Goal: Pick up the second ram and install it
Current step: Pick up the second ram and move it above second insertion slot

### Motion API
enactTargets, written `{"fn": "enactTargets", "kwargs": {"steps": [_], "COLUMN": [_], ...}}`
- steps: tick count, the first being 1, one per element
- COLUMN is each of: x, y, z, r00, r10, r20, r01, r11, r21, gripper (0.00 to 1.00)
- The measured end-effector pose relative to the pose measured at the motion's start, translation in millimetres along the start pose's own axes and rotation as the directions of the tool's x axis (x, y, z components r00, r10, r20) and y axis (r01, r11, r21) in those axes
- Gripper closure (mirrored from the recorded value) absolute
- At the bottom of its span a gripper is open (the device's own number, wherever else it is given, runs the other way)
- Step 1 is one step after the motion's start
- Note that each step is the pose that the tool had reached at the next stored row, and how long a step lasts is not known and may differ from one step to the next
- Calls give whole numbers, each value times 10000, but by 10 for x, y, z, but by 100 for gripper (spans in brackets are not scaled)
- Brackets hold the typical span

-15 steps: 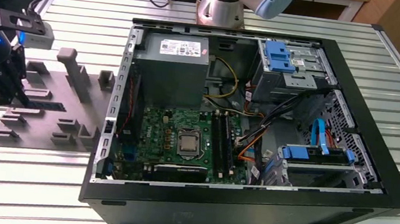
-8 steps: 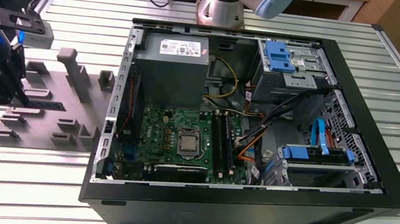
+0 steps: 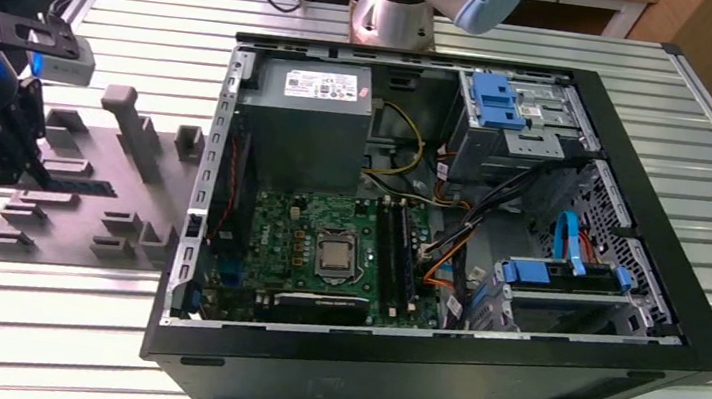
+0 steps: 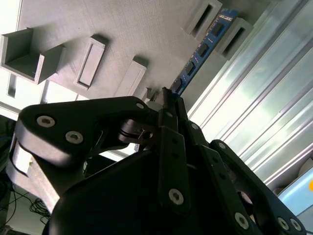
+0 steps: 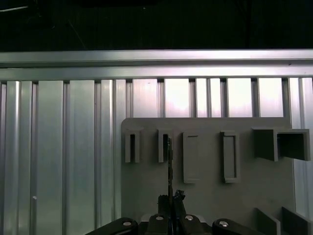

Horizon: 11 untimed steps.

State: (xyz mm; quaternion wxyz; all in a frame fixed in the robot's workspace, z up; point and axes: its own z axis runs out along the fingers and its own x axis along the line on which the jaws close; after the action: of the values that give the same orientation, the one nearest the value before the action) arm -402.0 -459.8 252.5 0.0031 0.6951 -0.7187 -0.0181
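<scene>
One open computer case [image 3: 444,371] is counted on the counter [image 3: 149,15]. Inside it, one power supply [image 3: 301,113] and two blue drive-bay clips [image 3: 492,99] are counted. One grey fixture plate [image 3: 63,232] is counted beside the case. One ram stick [image 4: 199,53] and one tool [image 4: 165,94] are counted.

Strong glare on the slatted table [image 5: 176,98], perhaps overexposed; fingers [image 4: 171,142] dark in shadow.

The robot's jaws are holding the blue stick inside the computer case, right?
Not quite. The gripper does have its jaws shut on the blue stick, but not inside the computer case. It is over the grey tray beside the case, at the exterior view's left, as the exterior view shows.
</scene>
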Motion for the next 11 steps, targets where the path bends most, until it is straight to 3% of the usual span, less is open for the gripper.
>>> {"fn": "enactTargets", "kwargs": {"steps": [11], "x": [0], "y": [1], "z": [-23], "r00": [10000], "r10": [0], "r20": [0], "r01": [0], "r11": [10000], "r21": [0], "gripper": [86]}}
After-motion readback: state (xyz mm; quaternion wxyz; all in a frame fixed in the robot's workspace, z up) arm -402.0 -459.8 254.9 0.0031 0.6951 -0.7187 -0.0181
